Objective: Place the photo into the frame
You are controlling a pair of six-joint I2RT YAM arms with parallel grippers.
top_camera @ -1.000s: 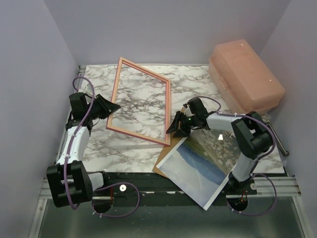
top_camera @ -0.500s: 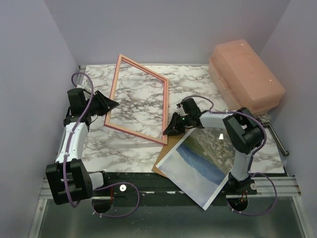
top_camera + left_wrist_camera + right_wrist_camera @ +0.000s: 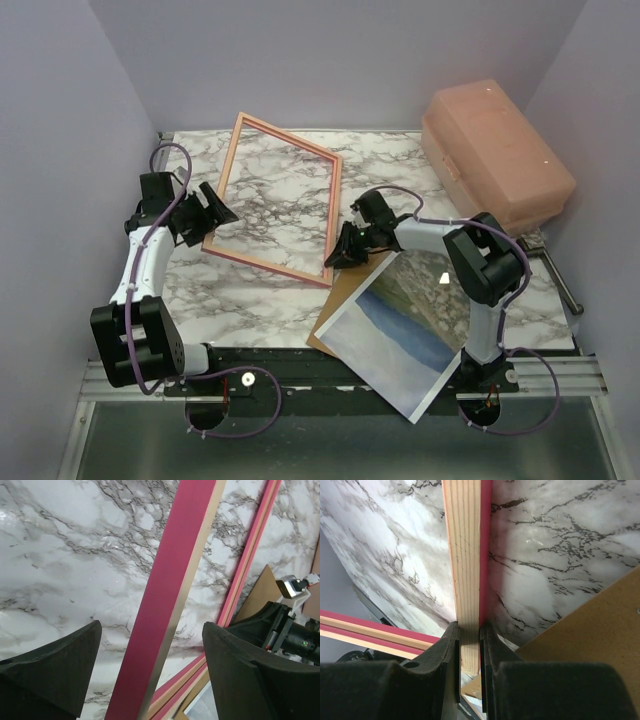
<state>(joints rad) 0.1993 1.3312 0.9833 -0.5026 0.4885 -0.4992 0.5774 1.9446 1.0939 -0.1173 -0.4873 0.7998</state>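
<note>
Currently: as I judge it, the frame (image 3: 290,137) is being positioned with its back up so the photo (image 3: 400,340) can go into it; the photo is not yet in.
right pincer (image 3: 469,645): clamped on the frame's rail at its near right corner, with one finger on the pale wood side and the other on the pink side.
left pincer (image 3: 150,630): jaws wide, one finger on each side of the frame's left rail; neither pad touches it in the wrist view.
doing it well: only the right pincer has a grip, and at a corner, so the frame could swing about that point. It should be lowered slowly and level, or the left pincer closed squarely on its rail first. The near corner should stay off the backing board (image 3: 350,285), so it drags neither the board nor the photo.
frame, place: on the rear left part of the desk (image 3: 250,300), skewed, its near right corner just beside the backing board. Whether it lies flat or is partly raised I cannot tell.
frame, look: a thin-bordered rectangle, orange-tan from above and bright pink on the broad face in the left wrist view, with marble showing through the middle.
photo, place: at the front right, picture side up on the brown board, one corner overhanging the desk's front edge.
photo, look: a large thin sheet with a blue band across it and greenish ground towards the far end.
also there: a peach box (image 3: 495,150) at the rear right, well apart.
</note>
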